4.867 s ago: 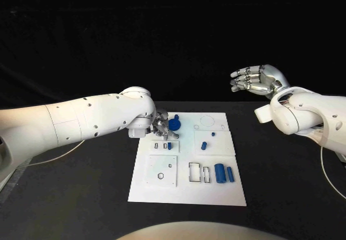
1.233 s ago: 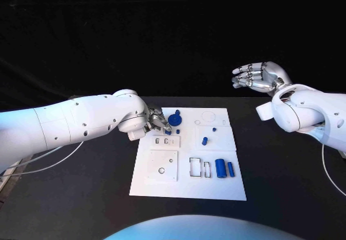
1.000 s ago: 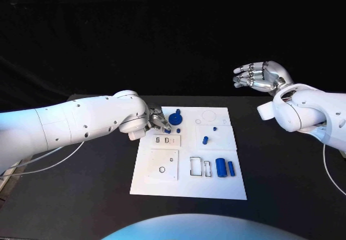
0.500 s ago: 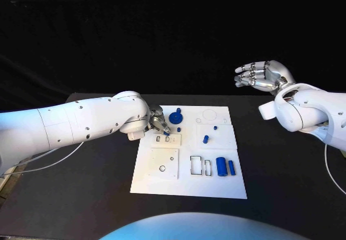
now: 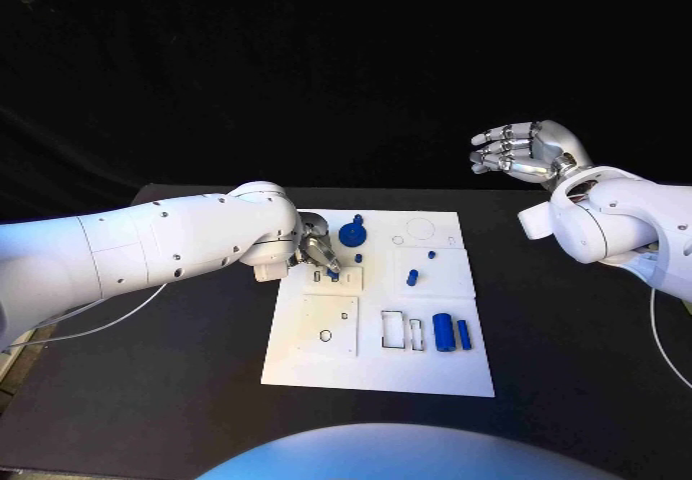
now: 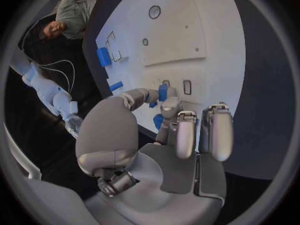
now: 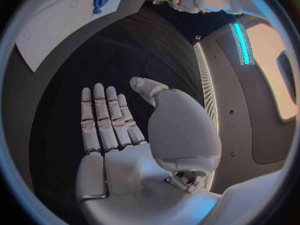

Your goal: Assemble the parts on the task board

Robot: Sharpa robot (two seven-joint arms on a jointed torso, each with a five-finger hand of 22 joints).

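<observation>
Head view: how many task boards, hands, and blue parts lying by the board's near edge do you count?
Task board: 1
Hands: 2, left hand and right hand
Blue parts by the near edge: 2
Total: 5

No legible text, labels, brands or numbers anywhere. Task board carries only outlined recesses and holes, unmarked; arms and hands bear no readable markings.

Robot lab test bench.
A black surface against black backdrop carries a white task board with cut-out slots and small blue parts.
</observation>
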